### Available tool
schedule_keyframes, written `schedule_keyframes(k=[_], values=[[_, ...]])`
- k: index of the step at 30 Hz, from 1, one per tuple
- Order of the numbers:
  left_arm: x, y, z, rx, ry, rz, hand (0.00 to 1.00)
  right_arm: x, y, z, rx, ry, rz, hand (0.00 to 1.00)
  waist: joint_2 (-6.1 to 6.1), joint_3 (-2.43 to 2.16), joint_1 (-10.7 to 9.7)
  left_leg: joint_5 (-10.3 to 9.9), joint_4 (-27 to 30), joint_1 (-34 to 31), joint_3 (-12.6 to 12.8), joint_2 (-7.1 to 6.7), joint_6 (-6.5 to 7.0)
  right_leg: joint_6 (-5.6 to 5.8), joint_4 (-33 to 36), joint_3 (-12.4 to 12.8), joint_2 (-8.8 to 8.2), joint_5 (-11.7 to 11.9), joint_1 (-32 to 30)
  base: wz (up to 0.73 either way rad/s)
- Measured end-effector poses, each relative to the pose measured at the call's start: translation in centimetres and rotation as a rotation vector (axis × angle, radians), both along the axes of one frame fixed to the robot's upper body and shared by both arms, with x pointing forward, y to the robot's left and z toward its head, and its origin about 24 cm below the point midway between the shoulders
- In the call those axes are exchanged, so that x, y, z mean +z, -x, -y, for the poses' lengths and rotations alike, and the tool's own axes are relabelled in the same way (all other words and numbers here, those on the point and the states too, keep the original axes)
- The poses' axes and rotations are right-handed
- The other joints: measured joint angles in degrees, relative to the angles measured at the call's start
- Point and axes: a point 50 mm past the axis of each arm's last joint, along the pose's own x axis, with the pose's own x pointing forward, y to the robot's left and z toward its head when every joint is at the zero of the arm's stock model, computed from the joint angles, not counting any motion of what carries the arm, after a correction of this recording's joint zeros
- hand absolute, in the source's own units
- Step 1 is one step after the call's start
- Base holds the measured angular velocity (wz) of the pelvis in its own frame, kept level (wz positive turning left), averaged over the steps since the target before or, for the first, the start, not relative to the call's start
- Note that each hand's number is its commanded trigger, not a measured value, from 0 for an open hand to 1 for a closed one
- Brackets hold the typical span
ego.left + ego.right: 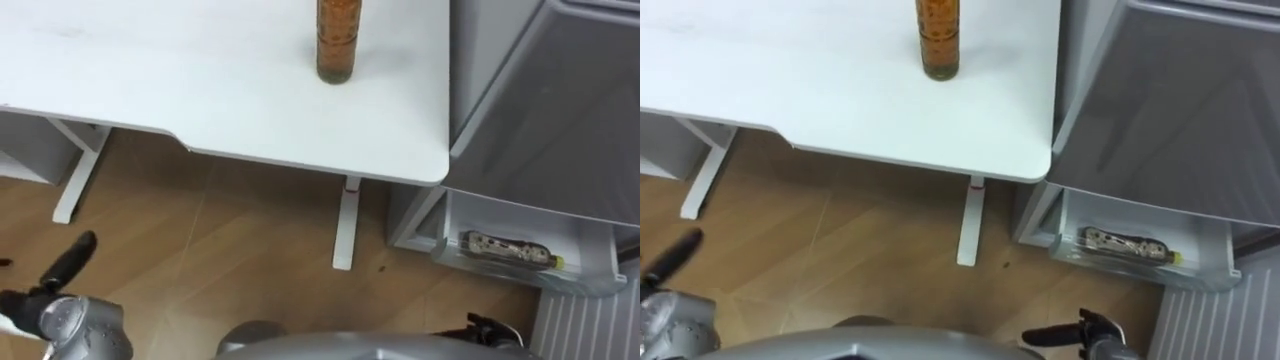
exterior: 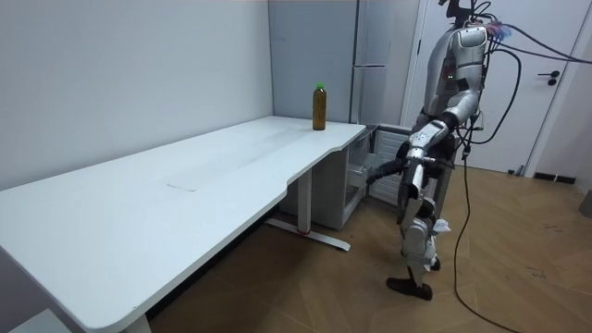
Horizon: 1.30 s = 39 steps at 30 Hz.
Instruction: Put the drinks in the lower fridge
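The table (image 2: 185,213) comes first: a long, flat top, smooth and matt white, with rounded corners and one soft curve cut into its long edge. It stands on slim white metal legs (image 1: 345,225), each with a flat foot. Under it the floor (image 2: 518,259) is light brown wood with visible grain and thin joints between the boards. Beside the table the wall is plain and pale grey.

At the far end of the table, near its corner, one bottle (image 2: 319,106) stands upright. It is clear plastic with a ribbed body, holds an amber drink and has a green cap.

The robot stands upright on the wood floor, just beside this far corner and in front of the fridge (image 1: 560,110). Its left hand (image 1: 72,262) hangs low over the floor with dark fingers stretched straight, and holds nothing. Its right hand (image 1: 1085,335) is low too, near the fridge. One finger points sideways, loose, and this hand is also empty.

The fridge is tall, with a smooth grey front like metal. Its lower part is open and white inside. There a second bottle (image 1: 505,250) lies on its side in a clear plastic shelf; if this is a door shelf or a drawer I cannot tell.
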Motion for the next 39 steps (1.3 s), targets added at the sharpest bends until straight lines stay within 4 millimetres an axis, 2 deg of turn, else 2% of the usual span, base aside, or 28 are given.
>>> schedule_keyframes(k=[4,6,9,15,17,25,31,33,39], values=[[3.4,-1.7,0.0,-0.03,-0.169,0.065,0.0,0.0,0.2,-0.1,0.003,-0.004,0.004,0.0,-0.05,0.06,-0.2,0.0,0.3,-0.4,-0.7,-0.09,0.0,0.0,0.0,-0.2,0.0,0.0,-0.4,0.07],[6.1,-3.0,0.4,-0.055,-0.267,0.161,0.0,0.0,0.1,-0.1,-0.004,-0.011,0.016,0.0,-0.02,0.08,-0.5,0.0,0.3,-0.2,-1.1,-0.23,0.0,0.0,-0.1,-0.1,-0.01,0.0,-0.1,0.09],[8.8,-4.1,1.3,-0.131,-0.421,0.218,0.0,0.0,0.3,-0.1,-0.023,-0.021,0.031,0.0,-0.1,0.15,-0.7,0.0,0.2,-0.4,-1.4,-0.43,0.0,0.01,-0.9,-1.0,-0.11,0.0,0.2,0.04],[12.9,-5.3,3.0,-0.261,-0.639,0.307,0.0,0.0,0.7,-0.1,-0.031,-0.04,0.028,0.0,-0.05,0.35,-1.8,0.0,0.3,-0.4,-1.6,-0.46,-0.01,0.01,-1.1,-1.5,-0.07,0.0,0.3,0.02],[13.7,-5.6,3.4,-0.294,-0.657,0.346,0.0,0.0,0.6,-0.1,-0.028,-0.04,0.038,0.0,0.09,0.35,-2.4,0.0,0.3,-0.4,-1.6,-0.48,-0.01,0.01,-1.1,-1.6,-0.09,0.0,0.4,0.0],[13.7,-7.0,6.0,-0.493,-0.656,0.378,0.0,0.0,0.6,-0.1,-0.025,-0.066,0.046,0.0,0.1,0.43,-3.6,0.0,-0.3,-0.3,-1.4,-0.46,0.0,0.02,-1.1,-1.2,-0.07,0.0,0.0,-0.02],[13.6,-7.6,7.4,-0.616,-0.651,0.389,0.0,-0.1,0.3,-0.4,0.004,-0.093,0.037,0.0,-0.67,0.54,-4.1,0.0,-0.4,-0.3,-0.9,-0.43,-0.01,0.02,-1.1,0.2,-0.05,0.0,-0.3,-0.05],[13.7,-7.8,7.8,-0.662,-0.683,0.379,0.0,-0.1,0.2,-0.6,0.019,-0.104,0.045,0.0,-1.23,0.56,-4.9,0.0,-0.4,-0.3,-0.9,-0.43,-0.01,0.02,-1.1,0.3,-0.05,0.0,-0.3,0.0],[13.8,-8.2,8.7,-0.76,-0.674,0.4,0.0,-0.1,0.0,-0.7,0.031,-0.12,0.046,0.0,-1.56,0.55,-5.2,0.0,-0.5,0.2,-0.5,-0.39,-0.01,0.02,-1.1,0.9,-0.09,0.0,-0.1,-0.03]])
